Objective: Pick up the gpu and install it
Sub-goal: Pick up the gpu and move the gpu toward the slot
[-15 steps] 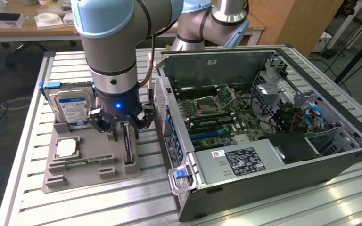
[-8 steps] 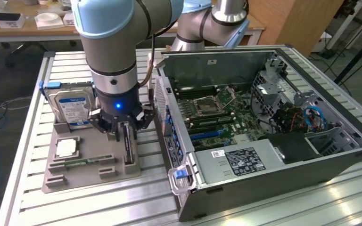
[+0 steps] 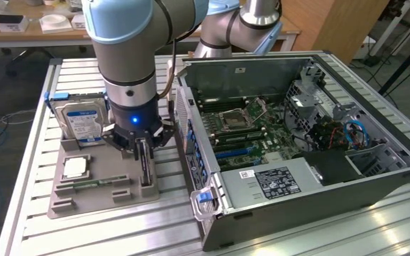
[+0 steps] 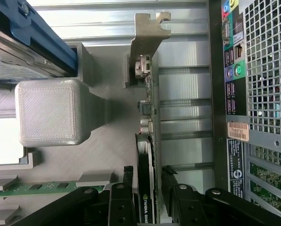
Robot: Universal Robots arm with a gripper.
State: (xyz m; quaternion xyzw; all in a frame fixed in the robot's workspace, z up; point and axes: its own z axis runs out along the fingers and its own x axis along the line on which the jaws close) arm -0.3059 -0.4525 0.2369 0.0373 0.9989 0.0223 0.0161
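We see the end effector (image 3: 144, 160) (image 4: 145, 172) lowered over the gpu (image 3: 147, 176) (image 4: 145, 150), its jaws slightly open on either side of the card, with a sliver of gap on one side. The gpu stands on edge in the grey holder tray (image 3: 102, 178) on the counter (image 3: 105, 234), beside the open computer case (image 3: 298, 133), near a hard drive (image 3: 80, 120)

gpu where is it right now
The thin dark GPU card with a silver bracket stands on edge in the grey tray, on the exterior view's left of the open computer case, directly below the end effector.
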